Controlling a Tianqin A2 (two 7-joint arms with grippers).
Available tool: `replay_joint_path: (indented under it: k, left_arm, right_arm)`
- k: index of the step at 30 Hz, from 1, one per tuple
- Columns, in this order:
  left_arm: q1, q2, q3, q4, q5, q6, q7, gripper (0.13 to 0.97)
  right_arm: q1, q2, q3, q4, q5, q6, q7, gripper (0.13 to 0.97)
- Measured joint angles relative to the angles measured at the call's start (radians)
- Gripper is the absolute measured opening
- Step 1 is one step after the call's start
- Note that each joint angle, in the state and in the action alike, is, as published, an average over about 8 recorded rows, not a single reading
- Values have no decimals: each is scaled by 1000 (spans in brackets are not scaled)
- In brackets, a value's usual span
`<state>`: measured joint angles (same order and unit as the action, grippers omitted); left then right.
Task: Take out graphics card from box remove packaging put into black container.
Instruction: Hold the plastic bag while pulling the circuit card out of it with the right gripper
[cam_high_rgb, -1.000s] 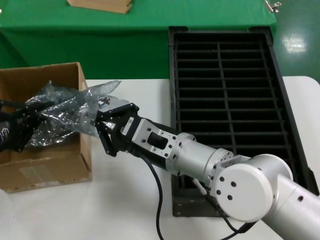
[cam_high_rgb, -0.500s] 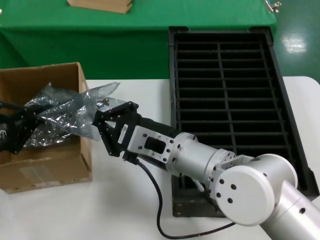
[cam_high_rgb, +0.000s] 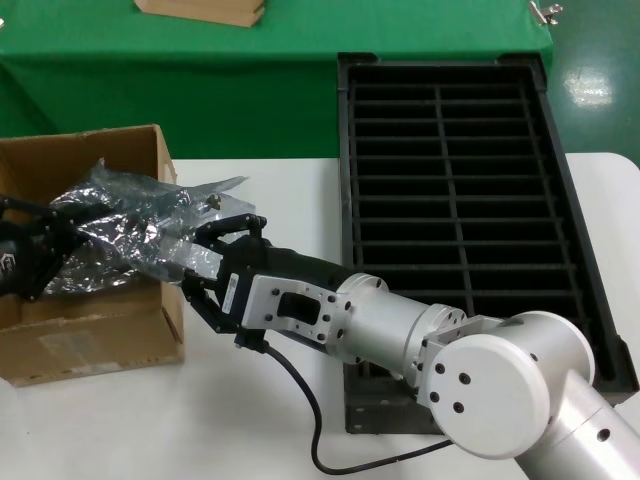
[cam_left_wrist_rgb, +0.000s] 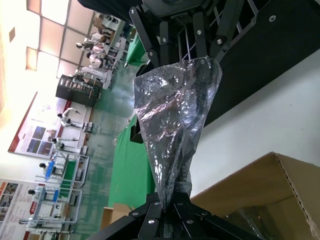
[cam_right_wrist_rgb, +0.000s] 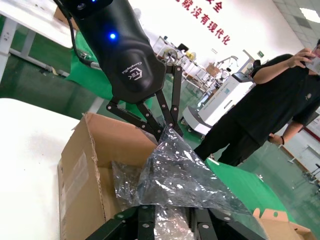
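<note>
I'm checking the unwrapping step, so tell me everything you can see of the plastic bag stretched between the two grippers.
The packaging is a crinkled, shiny, translucent grey-blue plastic bag, stretched above the open box and its right wall. The left gripper pinches one end over the box; the right gripper is opening around the other end just outside it. It narrows to a point at the left fingers. Something dark shows inside, unclear.

Packaging (cam_high_rgb: 130, 225) and left arm across the box (cam_high_rgb: 90, 330) mouth.

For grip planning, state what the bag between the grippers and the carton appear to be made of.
The packaging: thin shiny translucent plastic film, judging by crinkles and glare, held by the left gripper only. The box: matte brown corrugated cardboard, apparently.
</note>
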<state>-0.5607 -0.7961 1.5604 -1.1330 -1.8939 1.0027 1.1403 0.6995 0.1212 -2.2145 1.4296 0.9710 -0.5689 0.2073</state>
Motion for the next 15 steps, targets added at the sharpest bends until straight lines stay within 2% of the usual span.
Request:
replay_joint_path:
  k: [7,15]
  left_arm:
    - [10,-10,-1,-9,-2,7,2,143]
    - [32,-22,-6,-28,-8,16,0,143]
  right_arm:
    - [-12,-20,30,5,-18,-23,-34,283]
    - [-20,-40,54,-1,-23,-36,-69,455]
